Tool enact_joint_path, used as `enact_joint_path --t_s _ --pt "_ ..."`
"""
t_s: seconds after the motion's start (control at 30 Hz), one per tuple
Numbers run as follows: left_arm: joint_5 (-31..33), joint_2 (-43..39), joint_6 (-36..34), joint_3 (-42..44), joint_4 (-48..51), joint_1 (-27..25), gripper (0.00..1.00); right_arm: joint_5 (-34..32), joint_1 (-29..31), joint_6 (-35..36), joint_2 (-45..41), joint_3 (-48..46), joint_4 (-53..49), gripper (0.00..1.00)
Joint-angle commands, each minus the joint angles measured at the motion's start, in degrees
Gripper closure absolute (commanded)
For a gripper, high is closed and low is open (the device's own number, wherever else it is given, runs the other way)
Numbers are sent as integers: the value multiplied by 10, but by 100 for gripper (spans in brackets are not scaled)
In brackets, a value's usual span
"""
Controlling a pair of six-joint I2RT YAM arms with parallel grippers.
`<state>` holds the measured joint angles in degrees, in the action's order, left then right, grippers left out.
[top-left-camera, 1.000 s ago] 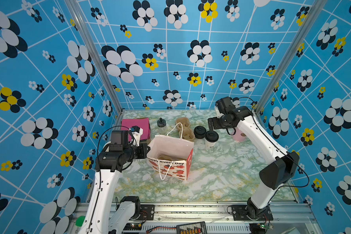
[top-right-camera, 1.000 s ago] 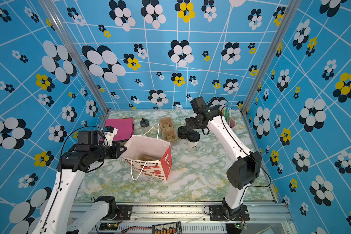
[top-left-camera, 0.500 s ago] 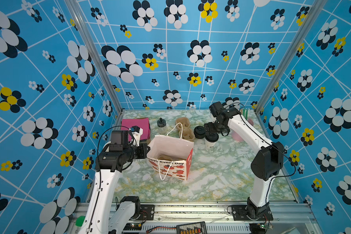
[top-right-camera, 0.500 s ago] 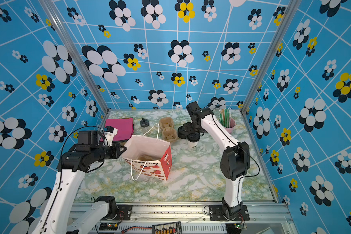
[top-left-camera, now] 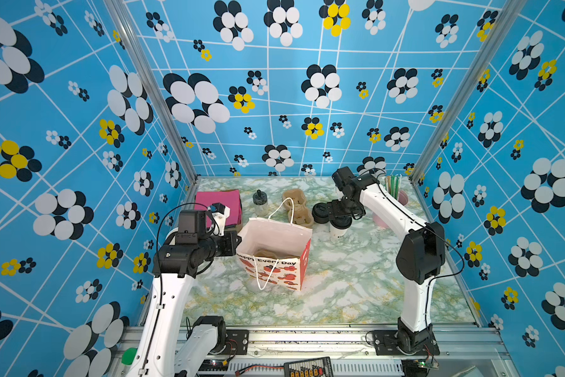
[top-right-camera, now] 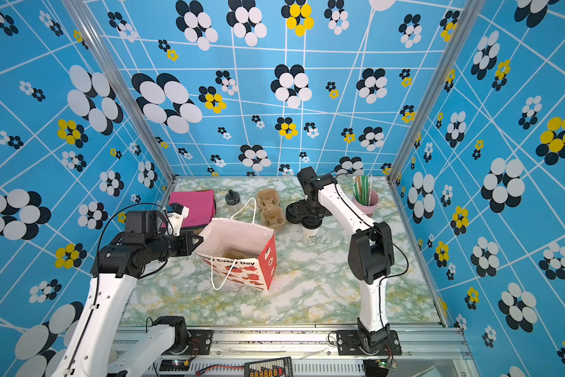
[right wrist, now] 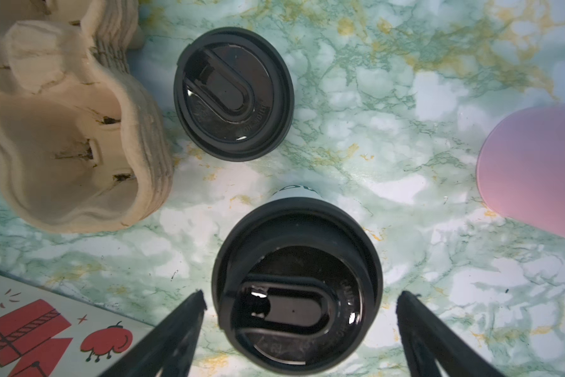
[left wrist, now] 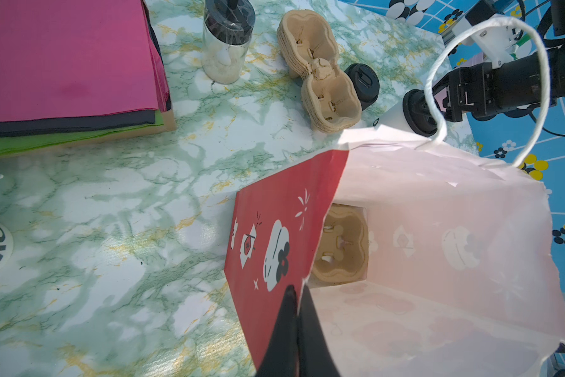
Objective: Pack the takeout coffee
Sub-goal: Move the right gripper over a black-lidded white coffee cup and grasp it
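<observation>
Astride takeout coffee (right wrist: 296,261): right pincer (right wrist: 303,295) wide open, not touching it.

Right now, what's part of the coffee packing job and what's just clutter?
Job: coffee, bag, carrier in bag, left gripper pinching bag rim, right gripper open, flanking coffee.
Clutter: paper stack, shaker, carrier stack, spare lids, straw cup.

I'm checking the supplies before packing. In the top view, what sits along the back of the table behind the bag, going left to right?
In a top view: pink paper stack → jar → cup carriers → black lids → coffee → straw cup.
</observation>
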<state>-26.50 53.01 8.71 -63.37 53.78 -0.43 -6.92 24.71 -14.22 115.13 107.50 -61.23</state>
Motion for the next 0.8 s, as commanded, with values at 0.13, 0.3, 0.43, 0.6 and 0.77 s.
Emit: enact_joint_path --t_s 0.13,0.3,0.43,0.6,0.77 --pt "5 -6 -15 9 7 2 100 7 0 0 13 12 -14 15" --pt "6 -6 -15 8 8 2 100 10 -1 0 18 10 -12 20" --pt "6 -5 -15 8 9 3 100 12 -4 1 21 7 -11 24" --pt "5 -5 -15 6 10 3 100 20 -8 1 18 -6 -2 29" --pt "4 -6 -15 5 10 3 100 23 -8 2 20 -17 2 29"
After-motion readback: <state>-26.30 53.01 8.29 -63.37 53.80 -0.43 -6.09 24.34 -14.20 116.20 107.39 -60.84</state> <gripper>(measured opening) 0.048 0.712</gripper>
